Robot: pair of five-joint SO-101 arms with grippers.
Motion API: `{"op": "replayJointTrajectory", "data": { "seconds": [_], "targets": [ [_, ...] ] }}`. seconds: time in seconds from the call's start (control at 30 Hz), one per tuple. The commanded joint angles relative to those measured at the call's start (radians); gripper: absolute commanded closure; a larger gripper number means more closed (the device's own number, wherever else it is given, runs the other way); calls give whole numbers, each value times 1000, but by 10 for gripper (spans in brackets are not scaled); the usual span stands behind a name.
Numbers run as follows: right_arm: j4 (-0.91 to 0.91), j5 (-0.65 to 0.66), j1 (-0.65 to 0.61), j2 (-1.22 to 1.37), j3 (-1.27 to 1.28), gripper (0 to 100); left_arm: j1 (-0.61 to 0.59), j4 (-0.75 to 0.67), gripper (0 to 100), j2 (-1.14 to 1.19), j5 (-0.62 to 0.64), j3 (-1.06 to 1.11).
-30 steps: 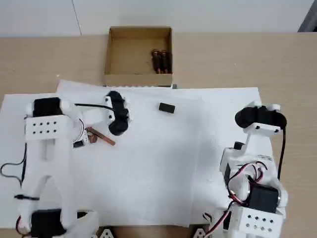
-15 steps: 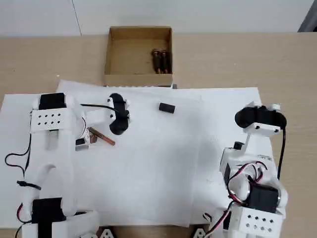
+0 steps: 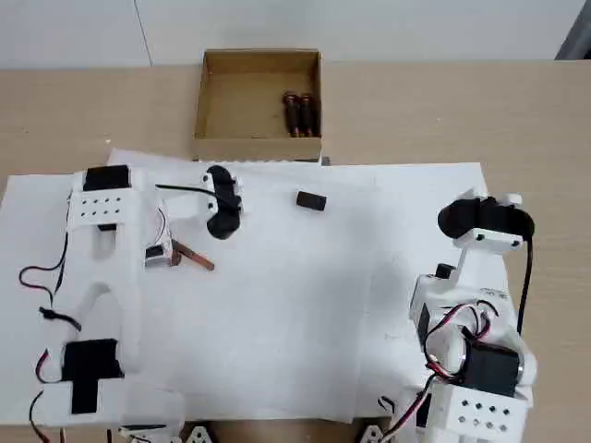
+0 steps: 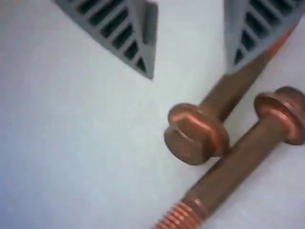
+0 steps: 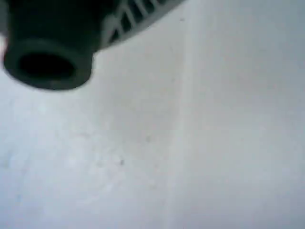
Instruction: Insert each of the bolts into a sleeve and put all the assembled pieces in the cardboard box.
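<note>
The left gripper (image 4: pixel 190 71) hangs low over the white sheet (image 3: pixel 295 314) with its two ribbed grey fingers (image 4: pixel 128 33) spread wide apart and nothing between them. Just below lie two copper bolts side by side and touching: the nearer bolt (image 4: pixel 195 136) points its flanged head at the camera, and its shank runs under the tip of one finger, though contact there cannot be judged; the second bolt (image 4: pixel 238 162) lies alongside with its threaded end pointing the other way. From above, these bolts sit on the sheet just beside the left arm's white body, whose black wrist motor (image 3: pixel 222 214) and black cable (image 3: pixel 180 191) stand between them and the cardboard box (image 3: pixel 214 103). The box rests on the wooden table (image 3: pixel 416 101) at the sheet's far edge, and two assembled pieces (image 3: pixel 300 113) lie together against its right wall. A loose sleeve (image 3: pixel 311 200), black and short, lies on the sheet near the box, well apart from both arms. On the right, the right gripper (image 3: pixel 446 272) is folded back close to its own base and pinches a held sleeve (image 5: pixel 47 57), a black tube with its open bore facing out, seated against a ribbed finger above bare sheet.
</note>
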Motion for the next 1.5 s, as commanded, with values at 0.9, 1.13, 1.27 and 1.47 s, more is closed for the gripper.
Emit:
{"op": "replayJointTrajectory", "data": {
  "seconds": [0.9, 1.13, 1.27, 1.47],
  "targets": [
    [-19, -6, 10, -8, -5, 995, -64, -11, 902, 132, -350, -102],
    [-19, -6, 10, -10, -5, 995, -48, -40, 902, 166, -350, -110],
    [-19, -6, 10, -10, -5, 995, -44, -34, 902, 236, -350, -157],
    [-19, -6, 10, -10, -5, 995, -32, -37, 902, 287, -345, -183]
  ]
}}
